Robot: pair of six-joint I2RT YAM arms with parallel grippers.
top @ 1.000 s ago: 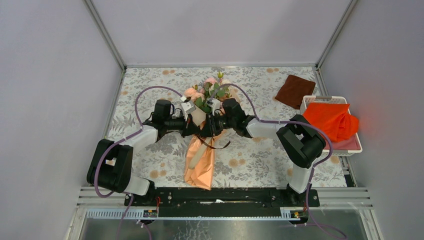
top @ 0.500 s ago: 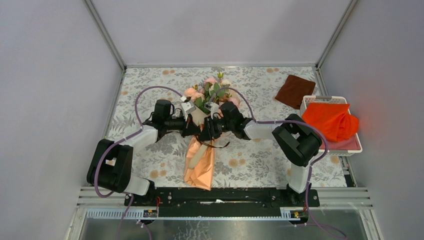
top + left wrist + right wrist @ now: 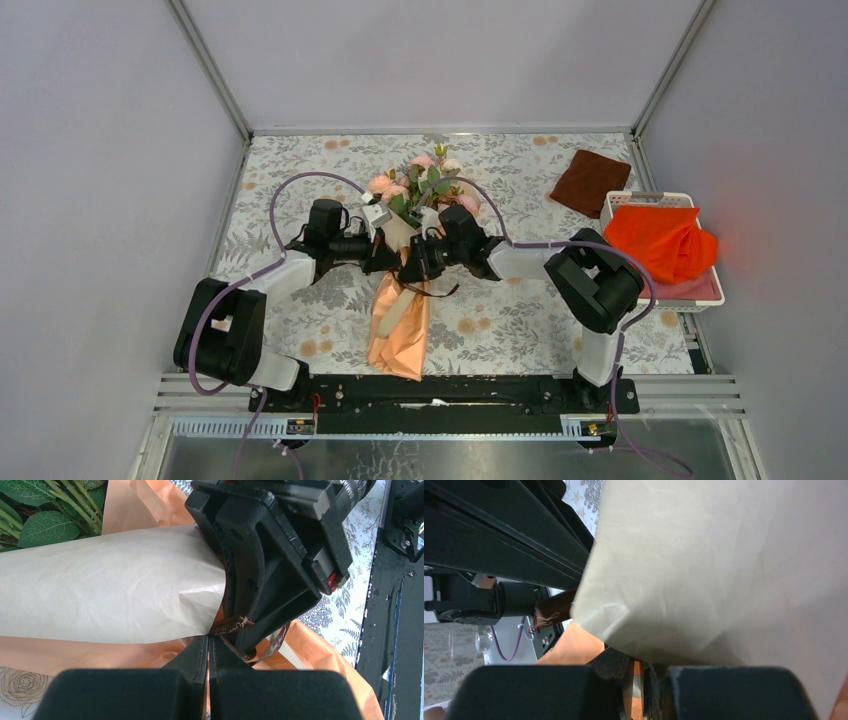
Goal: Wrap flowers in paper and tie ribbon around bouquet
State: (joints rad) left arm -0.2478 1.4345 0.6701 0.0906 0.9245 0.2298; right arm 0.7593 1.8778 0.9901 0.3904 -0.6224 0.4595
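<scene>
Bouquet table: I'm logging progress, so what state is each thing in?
bouquet, lying on the table, wrapped.
paper, rolled into a cone around the stems.
flowers, heads poking out the far end.
ribbon, crossing the wrap, loose loop, no bow seen.
left gripper, jaws shut on the ribbon.
right gripper, jaws against the wrap, grip unclear.
brown cloth, folded flat.
orange cloth, bunched in the basket.

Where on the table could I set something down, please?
Free: the far-left corner beside the flowers; the far strip between flowers and brown cloth; the near patch between bouquet and right arm. Crowded: mid-table, where the left arm and right arm reach the bouquet, and the full basket.
</scene>
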